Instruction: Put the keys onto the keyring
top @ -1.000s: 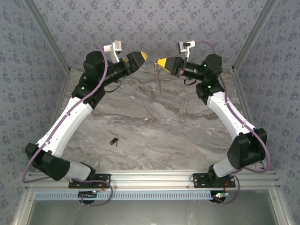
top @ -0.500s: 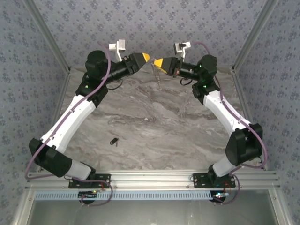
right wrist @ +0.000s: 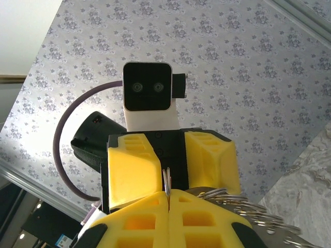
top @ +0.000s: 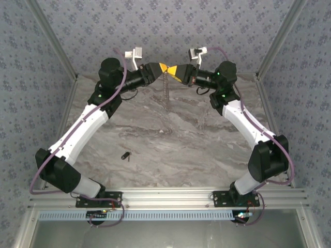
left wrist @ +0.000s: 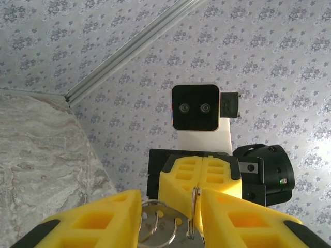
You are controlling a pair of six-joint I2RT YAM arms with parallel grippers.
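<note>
**Ops:** Dark metal first: the key (top: 125,155) hasn't budged. It lies flat on the desk (top: 207,150), well apart from the keyring (top: 165,85), off to its left and nearer the arm bases.

**Desk lead:** And the hands?

**Ops:** Over the last second I've brought both arms inward. My left hand (top: 161,68) stood wide, clear of the keyring's left side. Now its fingers have narrowed around the ring's top, and my left wrist view shows wire between them. I can't tell whether they're pinching it yet. The keyring dangles in the air where the two tips meet. My right hand (top: 177,71) is against the keyring's right side, still clamped tight on its top loop.

**Desk lead:** Meaning?

**Ops:** I read it as bracing or passing the ring between hands. Nothing is threaded, and the key still has to be fetched.
</note>
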